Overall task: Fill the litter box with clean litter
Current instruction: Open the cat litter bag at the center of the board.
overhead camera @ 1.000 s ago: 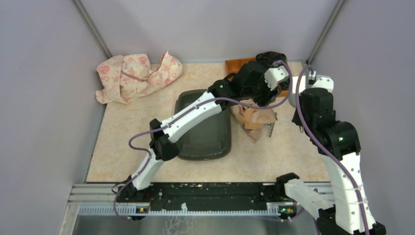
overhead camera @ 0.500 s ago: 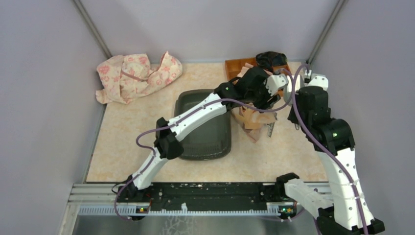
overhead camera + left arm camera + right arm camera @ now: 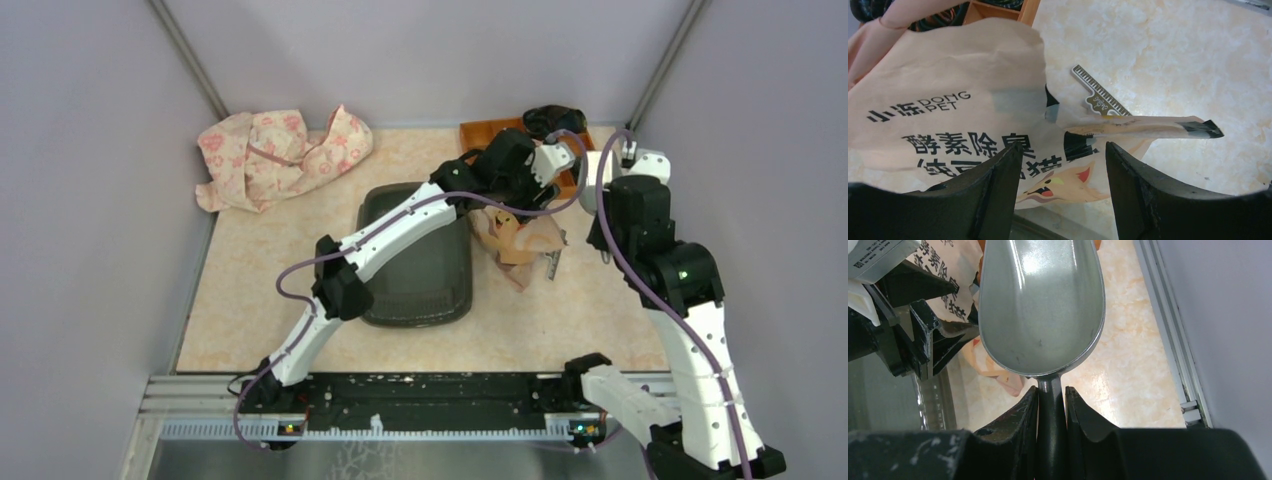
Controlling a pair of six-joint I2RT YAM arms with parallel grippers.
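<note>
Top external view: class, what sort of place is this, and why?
Likely a walled robot test booth, not a home: bare grey walls, arms bolted to a rail, staged litter box.

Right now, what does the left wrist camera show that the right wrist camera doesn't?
Only the left wrist: the fox printed on the bag, and a small toothed strip lying beside it. Only the right wrist: the empty scoop, its handle clamped in the right claw, and a rail along the wall. Both: the bag's lettering and the table.
</note>
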